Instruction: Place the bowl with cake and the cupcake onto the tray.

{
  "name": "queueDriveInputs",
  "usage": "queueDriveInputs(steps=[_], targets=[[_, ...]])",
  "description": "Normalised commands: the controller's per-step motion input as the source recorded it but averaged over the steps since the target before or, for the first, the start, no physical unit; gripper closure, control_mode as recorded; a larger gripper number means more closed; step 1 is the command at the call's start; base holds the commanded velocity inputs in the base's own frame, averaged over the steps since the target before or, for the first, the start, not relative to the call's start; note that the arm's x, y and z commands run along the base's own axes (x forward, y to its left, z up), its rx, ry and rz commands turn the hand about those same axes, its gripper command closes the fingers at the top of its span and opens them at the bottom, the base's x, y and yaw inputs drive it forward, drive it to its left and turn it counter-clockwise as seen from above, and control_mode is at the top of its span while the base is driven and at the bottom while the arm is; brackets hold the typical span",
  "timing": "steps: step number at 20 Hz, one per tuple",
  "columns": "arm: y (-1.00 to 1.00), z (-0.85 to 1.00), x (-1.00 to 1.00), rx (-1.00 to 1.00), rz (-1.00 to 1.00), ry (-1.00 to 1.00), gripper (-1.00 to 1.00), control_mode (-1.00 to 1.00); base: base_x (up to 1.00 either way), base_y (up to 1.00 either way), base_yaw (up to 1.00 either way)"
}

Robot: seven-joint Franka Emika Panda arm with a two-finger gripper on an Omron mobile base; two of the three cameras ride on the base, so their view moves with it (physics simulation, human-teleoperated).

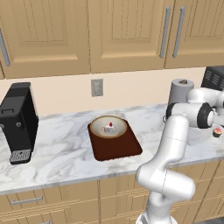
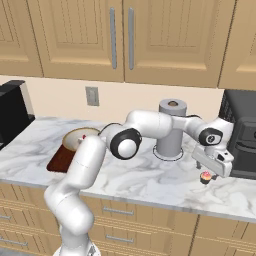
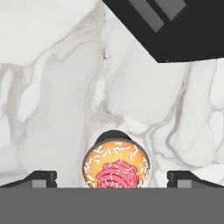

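Wooden cupboards hang above a white marble table backed by a cream wall with a socket plate. At far left of the left base view stands a black coffee machine. Right of it the dark-brown tray lies flat on the table, and the bowl with cake sits on the tray's rear half — the white slice with its red cherry is inside the bowl. Further right a grey paper-towel roll stands upright on a round base near the wall. The white arm reaches rightward past that roll. Its hand hangs just above the cupcake, which stands on the bare table near the front edge, well apart from the tray. In the hand view the cupcake lies between the two fingertips, which stand wide and clear of it — nothing is held. At far right a black appliance sits just beside the cupcake.
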Motion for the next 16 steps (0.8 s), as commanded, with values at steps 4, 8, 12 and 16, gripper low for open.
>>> queueDriveInputs(steps=[4,8,12,16], targets=[[-0.18,-0.16,-0.03,0.00,-0.07,0.04,-1.00,-1.00,0.00,0.00,0.00],[0.00,-0.18,-0.06,0.00,-0.08,0.06,-1.00,-1.00,0.00,0.00,0.00],[0.00,-0.22,-0.07,0.00,-0.07,0.03,-1.00,-1.00,0.00,0.00,0.00],[0.01,-0.14,0.00,0.00,-0.05,0.00,-1.00,-1.00,0.00,0.00,0.00]])
